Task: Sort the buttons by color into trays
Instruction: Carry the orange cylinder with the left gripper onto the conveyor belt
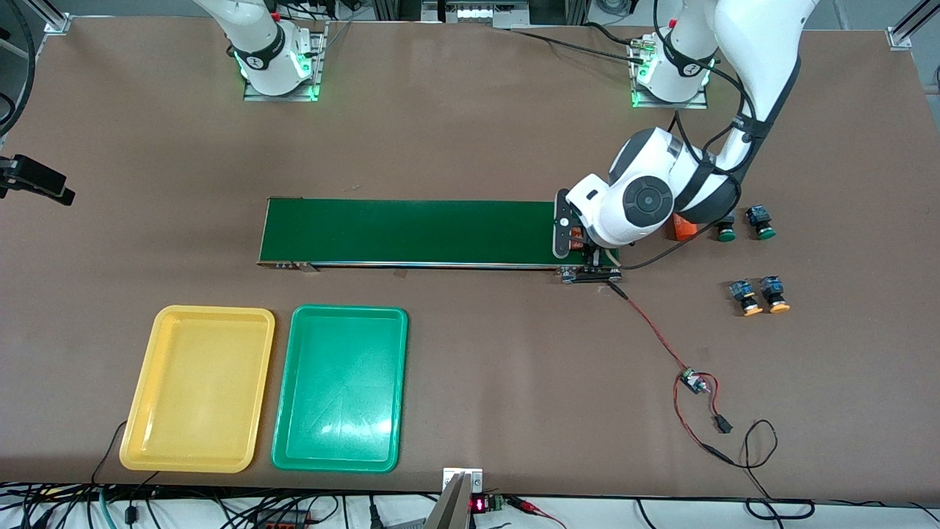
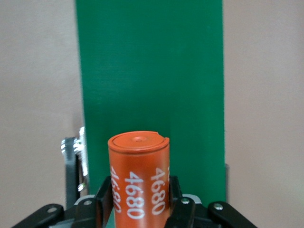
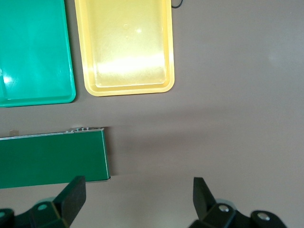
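Buttons (image 1: pixel 754 296) lie on their sides near the left arm's end, caps toward the front camera; left gripper (image 2: pixel 140 209) pinches an orange cylinder (image 2: pixel 139 178) on its side over the conveyor belt (image 1: pixel 411 232); right gripper (image 3: pixel 137 199) waits, fingers spread

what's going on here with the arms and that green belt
The left gripper is shut on an orange cylinder with white print, over the left arm's end of the conveyor belt. The right gripper waits open above the table. All four buttons, two green and two yellow-orange, sit unsorted on the table near the left arm. The yellow tray and green tray hold nothing.
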### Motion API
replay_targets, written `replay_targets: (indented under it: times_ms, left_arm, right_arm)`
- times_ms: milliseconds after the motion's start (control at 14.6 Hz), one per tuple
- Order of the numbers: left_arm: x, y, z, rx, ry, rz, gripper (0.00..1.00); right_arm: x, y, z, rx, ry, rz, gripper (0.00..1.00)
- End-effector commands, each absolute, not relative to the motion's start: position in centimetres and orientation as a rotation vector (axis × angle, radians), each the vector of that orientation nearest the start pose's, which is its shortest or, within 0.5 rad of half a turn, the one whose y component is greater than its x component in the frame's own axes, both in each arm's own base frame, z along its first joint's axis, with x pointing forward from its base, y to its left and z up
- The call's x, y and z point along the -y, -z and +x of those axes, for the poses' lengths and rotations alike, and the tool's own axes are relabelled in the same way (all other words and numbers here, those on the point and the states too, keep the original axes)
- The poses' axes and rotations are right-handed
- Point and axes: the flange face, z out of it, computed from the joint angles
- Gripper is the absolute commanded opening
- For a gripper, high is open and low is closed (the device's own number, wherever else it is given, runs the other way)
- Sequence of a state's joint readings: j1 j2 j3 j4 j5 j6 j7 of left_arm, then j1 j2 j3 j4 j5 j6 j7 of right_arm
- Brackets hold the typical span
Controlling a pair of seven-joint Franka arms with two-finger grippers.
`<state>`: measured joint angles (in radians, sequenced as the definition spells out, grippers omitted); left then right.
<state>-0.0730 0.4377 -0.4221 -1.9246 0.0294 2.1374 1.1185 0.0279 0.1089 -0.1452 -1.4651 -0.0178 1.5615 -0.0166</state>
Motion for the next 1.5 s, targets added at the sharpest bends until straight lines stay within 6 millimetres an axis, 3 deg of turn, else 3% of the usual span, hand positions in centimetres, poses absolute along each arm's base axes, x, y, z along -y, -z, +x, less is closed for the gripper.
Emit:
replay_targets:
  times_ms: [0,68,273,410,615,752,889,1094,1299,1435]
  left_arm:
    - [28.2,-26.4,52.6,-2.462,-0.216,-2.233,0.65]
    - [28.2,-26.9,52.8,-2.458,-0.201,-2.23,1.0]
    - [27.2,-29.9,53.6,-2.346,-0.196,-2.312,1.0]
    - [24.8,-31.9,55.6,-2.198,-0.225,-2.449,1.0]
    - [16.4,-32.8,59.5,-1.95,-0.183,-2.675,1.0]
    - [12.4,-34.5,62.2,-1.74,-0.118,-2.809,1.0]
    - [8.5,-34.7,63.2,-1.49,-0.129,-2.94,1.0]
    - [4.1,-34.9,64.1,-1.137,-0.138,-3.065,1.0]
    - [1.9,-34.1,64.2,-0.708,-0.185,-3.171,1.0]
    - [1.3,-32.5,64.1,-0.425,-0.251,-3.212,1.0]
  right_arm:
    - [7.0,-61.4,57.7,-0.181,-0.019,-3.165,1.0]
    - [7.3,-61.3,57.8,-0.189,-0.021,-3.165,1.0]
    - [7.6,-61.2,57.7,-0.194,-0.028,-3.163,1.0]
    - [7.6,-61.2,57.6,-0.191,-0.031,-3.163,1.0]
    - [7.6,-61.2,57.7,-0.191,-0.026,-3.163,1.0]
    - [7.6,-61.2,57.7,-0.191,-0.026,-3.163,1.0]
    - [7.6,-61.3,57.7,-0.191,-0.024,-3.163,1.0]
    - [7.6,-61.2,57.8,-0.191,-0.024,-3.163,1.0]
    - [7.6,-61.2,57.8,-0.191,-0.019,-3.163,1.0]
    - [7.5,-61.2,57.8,-0.189,-0.014,-3.165,1.0]
